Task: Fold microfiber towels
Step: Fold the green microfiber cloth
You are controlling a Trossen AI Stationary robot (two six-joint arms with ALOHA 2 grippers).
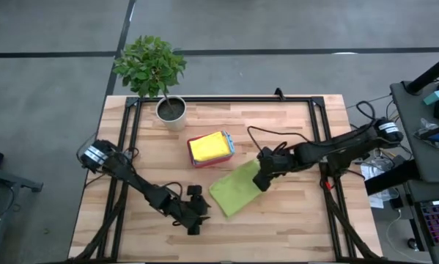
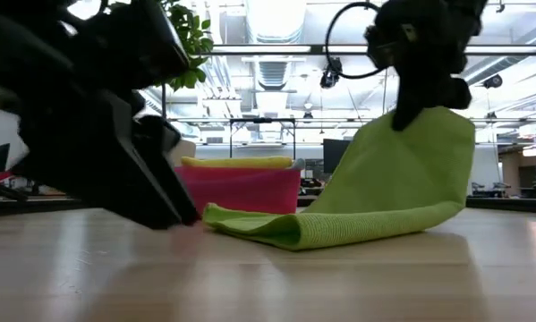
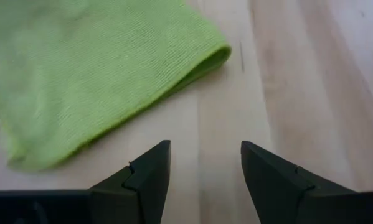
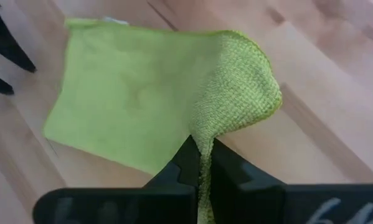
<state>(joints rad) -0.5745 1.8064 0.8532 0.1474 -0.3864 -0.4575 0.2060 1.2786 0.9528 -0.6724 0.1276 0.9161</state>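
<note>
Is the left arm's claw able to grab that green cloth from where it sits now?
Probably yes: the left gripper is open beside the lime green towel, with only bare table between. The right gripper already pinches its far edge.

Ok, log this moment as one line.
right gripper: shut on lime green towel, edge lifted | left gripper: open, beside towel | tray: yellow towel inside

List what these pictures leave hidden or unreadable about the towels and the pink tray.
- Pink tray: the yellow towel on top hides any towels below it, high view.
- Lime green towel: in the low view the right gripper covers its lifted corner.
- Same towel: left wrist view cuts off most of it at the picture's edge; the left gripper hangs open beside it.
</note>
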